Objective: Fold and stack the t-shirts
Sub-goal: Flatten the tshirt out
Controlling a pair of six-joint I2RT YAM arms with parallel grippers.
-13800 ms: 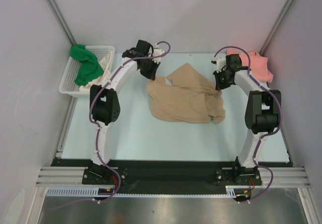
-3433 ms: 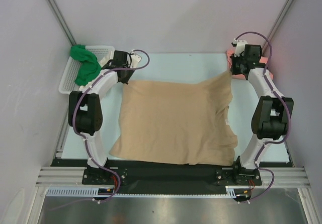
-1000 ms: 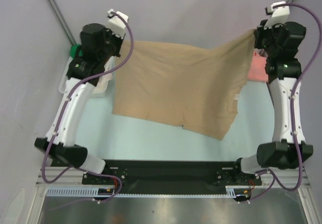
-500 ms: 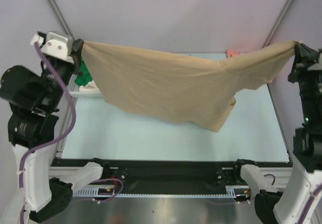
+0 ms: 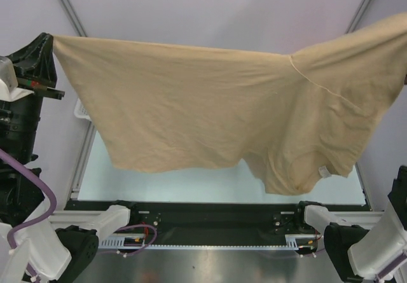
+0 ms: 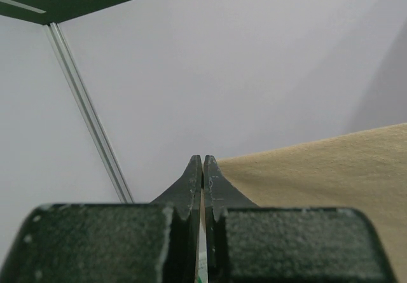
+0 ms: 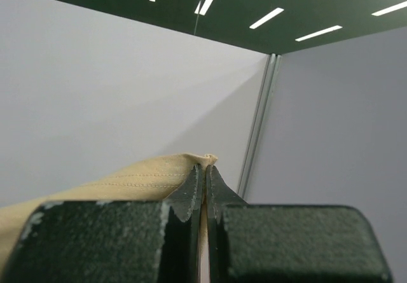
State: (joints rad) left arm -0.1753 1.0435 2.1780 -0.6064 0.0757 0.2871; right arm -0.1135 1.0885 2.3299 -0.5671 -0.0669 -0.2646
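Above the desk we stretch the tan t-shirt flat for folding, jaws clamped on it at nine and three o'clock.

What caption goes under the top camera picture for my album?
The left gripper and right gripper hold the tan t-shirt spread wide, high above the table.
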